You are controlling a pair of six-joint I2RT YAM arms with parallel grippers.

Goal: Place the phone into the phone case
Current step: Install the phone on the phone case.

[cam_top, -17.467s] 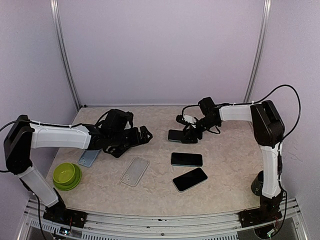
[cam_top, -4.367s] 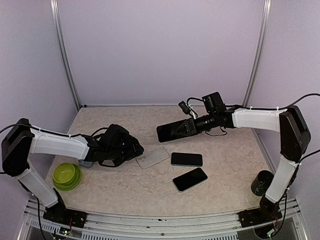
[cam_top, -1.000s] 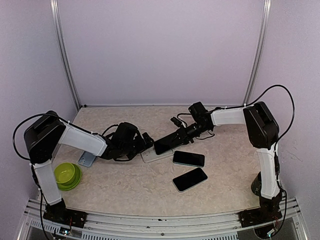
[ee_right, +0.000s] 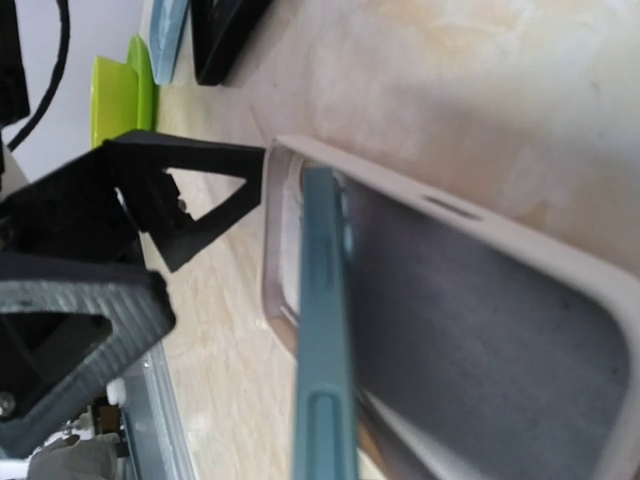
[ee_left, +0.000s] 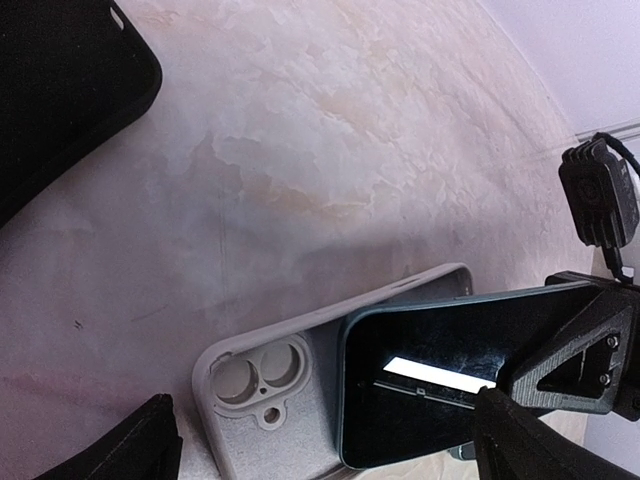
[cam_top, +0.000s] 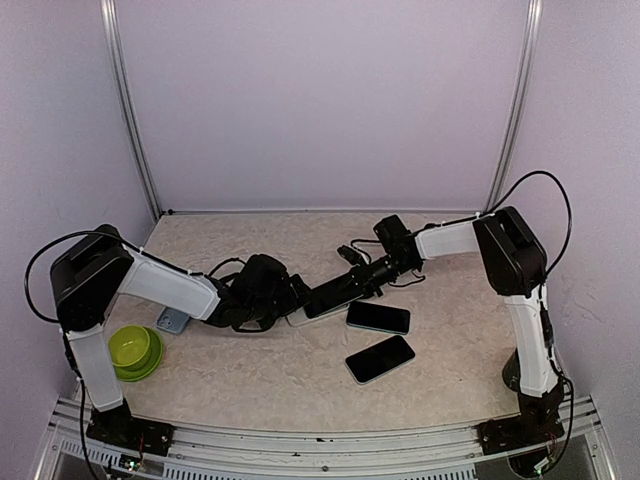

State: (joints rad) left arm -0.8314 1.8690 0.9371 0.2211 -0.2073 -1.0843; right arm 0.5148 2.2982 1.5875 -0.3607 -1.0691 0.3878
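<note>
**Task status: insertion begun, not complete.**

1. Near right, on the beige marbled table [cam_top: 250, 375], two spare black-screened flat phones [cam_top: 380, 358] [cam_top: 378, 317] lay face up, close together. Neither was in any case.
2. Near left, the round lime-green plastic bowl [cam_top: 113, 355] showed nothing inside it.
3. At mid-table, the pale grey soft phone case [ee_left: 310, 345] lay flat, open side up, with its camera cut-out towards the left.
4. The teal-edged phone with the dark screen [ee_left: 440, 350] was tilted over the case. Its left end was down inside the case walls, just short of the camera cut-out. Its right end was raised clear of the case floor. The right wrist view showed a gap between the phone's edge and the floor of the case.
5. The right gripper [cam_top: 352, 283] was clamped tight on the raised right end of the phone.
6. The left gripper [cam_top: 290, 296] stood at full spread and held nothing. Its black fingers [ee_right: 190, 210] flanked the camera end of the case. Whether they touched the rim cannot be told.
7. Farther left, a light blue flat case [cam_top: 172, 320] and a black flat case [ee_left: 60, 90] lay with nothing in them.

**Remaining work (judgement):** lower the raised end, press the phone flat until the rim closes around it, and release.
</note>
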